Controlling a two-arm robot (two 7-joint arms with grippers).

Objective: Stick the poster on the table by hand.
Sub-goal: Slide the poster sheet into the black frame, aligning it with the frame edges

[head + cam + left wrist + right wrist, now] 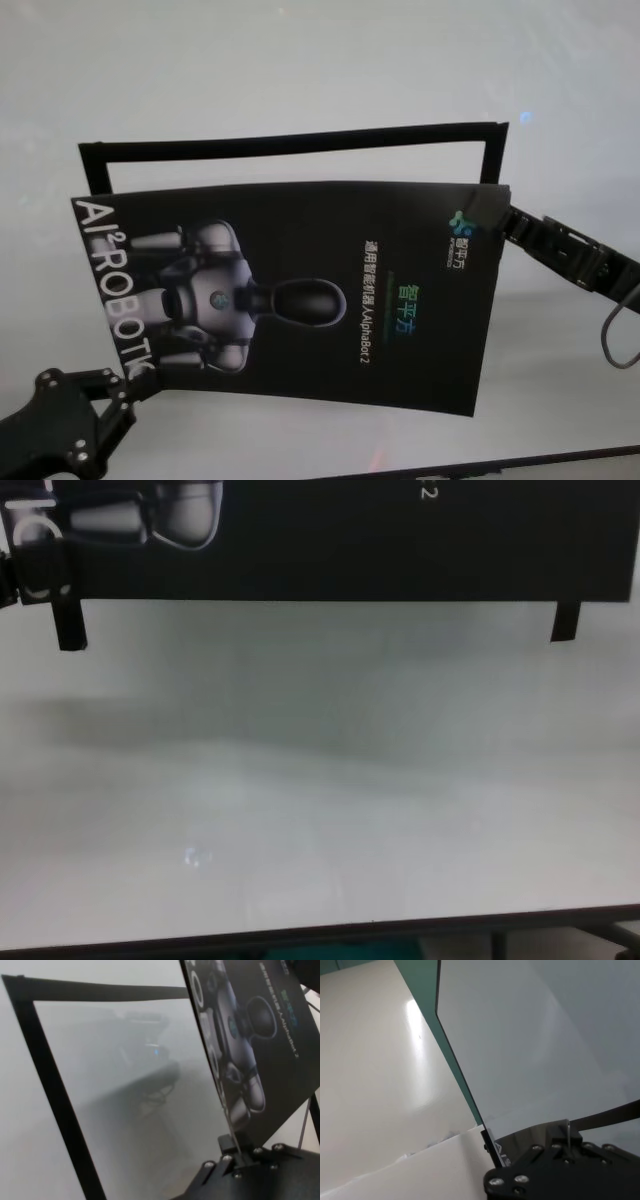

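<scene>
We hold the poster (300, 290) up off the counter (300, 80), in front of a three-sided black tape outline (290, 142) laid on the white surface: the left claw (125, 378) is clenched on the poster's near left corner, and the right claw (497, 212) grips its far right corner, the sheet hanging between them with a slight bow. In our judgement the main risk is in the lowering: held only at two opposite corners, the sheet can sag or twist, so one free corner may touch the counter first and the poster may land skewed against the tape outline, or trap a ridge under the glossy face. Uneven pull between our two arms could also crease the sheet or let a corner slip from a claw. Much is hard to read. The chest view shows only the poster's lower edge (330, 540) and two short ends of the tape outline showing below it, and the tip of the left claw. The right wrist view shows mostly the pale tabletop, with the sheet edge-on in the claw. We cannot tell whether any adhesive sits on the poster's back, nor how high the sheet hangs over the counter.
</scene>
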